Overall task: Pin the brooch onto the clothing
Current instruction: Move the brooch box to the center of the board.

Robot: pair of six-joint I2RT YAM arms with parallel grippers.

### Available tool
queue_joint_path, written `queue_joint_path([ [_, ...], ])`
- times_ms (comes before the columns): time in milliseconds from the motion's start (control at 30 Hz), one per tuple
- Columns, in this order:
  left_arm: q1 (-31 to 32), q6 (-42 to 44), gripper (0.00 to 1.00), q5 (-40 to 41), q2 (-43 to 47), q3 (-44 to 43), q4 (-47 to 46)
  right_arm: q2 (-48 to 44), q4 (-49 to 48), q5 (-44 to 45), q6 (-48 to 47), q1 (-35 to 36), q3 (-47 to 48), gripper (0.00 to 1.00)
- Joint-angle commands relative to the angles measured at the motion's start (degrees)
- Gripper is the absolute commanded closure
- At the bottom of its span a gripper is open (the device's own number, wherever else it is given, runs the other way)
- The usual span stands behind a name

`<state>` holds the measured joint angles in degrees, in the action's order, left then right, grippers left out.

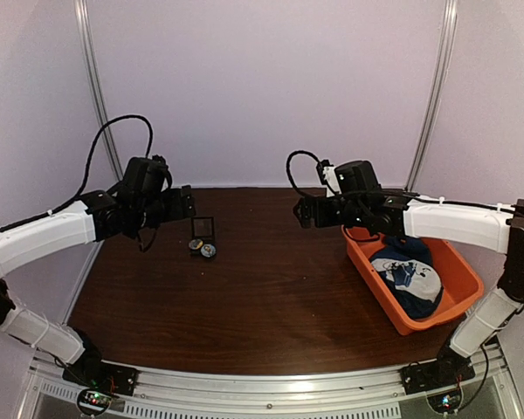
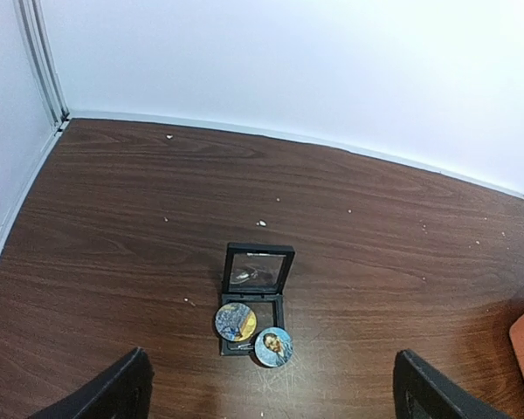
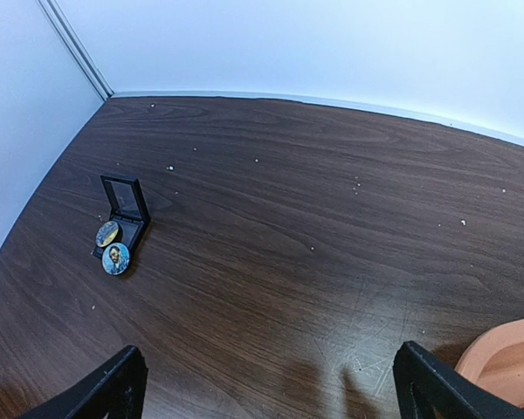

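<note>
Left wrist view shows the brooch [image 2: 273, 346] right beside a lookalike badge [image 2: 236, 322], easy mix-up imo; left hand [image 1: 185, 202] and right hand [image 1: 301, 212] both open, empty.

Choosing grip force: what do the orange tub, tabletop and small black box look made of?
Orange tub: likely moulded plastic, uniform colour, smooth rounded rim. Tabletop: dark wood or wood-look laminate, semi-gloss; grain streaks and reflections show, which one is unclear. Black box: probably rigid plastic, matte frame, glossy see-through pane in its raised lid.
</note>
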<state>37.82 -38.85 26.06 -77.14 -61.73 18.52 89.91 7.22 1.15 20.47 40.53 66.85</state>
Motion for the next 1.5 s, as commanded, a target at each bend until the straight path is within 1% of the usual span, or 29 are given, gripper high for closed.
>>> queue_joint_path([
  [0,0.8,0.7,0.02,1.8,2.8,2.2,0.8,-0.6,0.7,0.4,-1.1,0.2,-0.7,0.00],
  [700,1.0,3.2,0.02,5.0,6.3,2.7,1.8,1.4,1.6,0.1,-1.8,0.0,1.7,0.00],
  [1033,1.0,6.2,0.02,8.4,7.5,3.3,1.9,0.9,1.6,-0.1,-2.1,-0.4,1.4,0.00],
  [1467,1.0,6.1,0.02,5.3,12.5,3.8,1.3,-0.5,0.8,-0.4,-2.1,-0.8,-0.6,0.00],
])
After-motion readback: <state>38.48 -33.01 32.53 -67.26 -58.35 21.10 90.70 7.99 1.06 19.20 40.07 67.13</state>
